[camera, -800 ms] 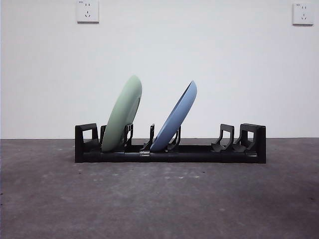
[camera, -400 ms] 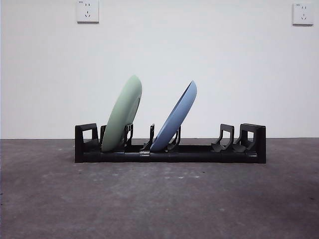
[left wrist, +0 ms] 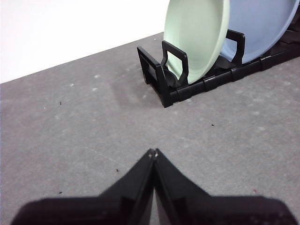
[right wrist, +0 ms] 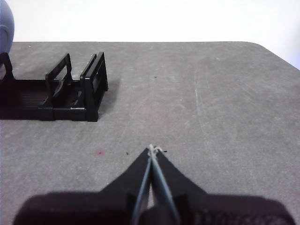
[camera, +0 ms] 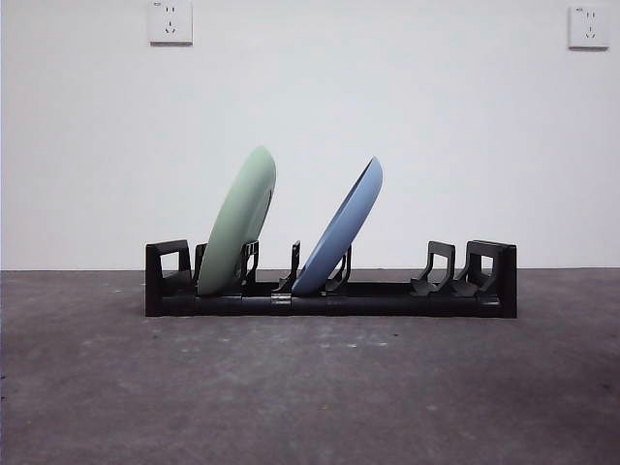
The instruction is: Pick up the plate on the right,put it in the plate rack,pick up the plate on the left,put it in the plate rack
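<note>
The long black plate rack (camera: 387,295) stands across the grey table. A pale green plate (camera: 237,223) leans in its left slots, and a blue plate (camera: 341,228) leans in slots near the middle. In the left wrist view the green plate (left wrist: 194,37) and blue plate (left wrist: 262,26) sit in the rack (left wrist: 161,77), well beyond my left gripper (left wrist: 153,152), which is shut and empty above bare table. My right gripper (right wrist: 152,149) is shut and empty, off the rack's right end (right wrist: 89,84). Neither arm shows in the front view.
The rack's right-hand slots (camera: 455,271) hold nothing. A white wall with two sockets (camera: 170,21) stands behind. The table's rounded far corner (right wrist: 276,54) shows in the right wrist view.
</note>
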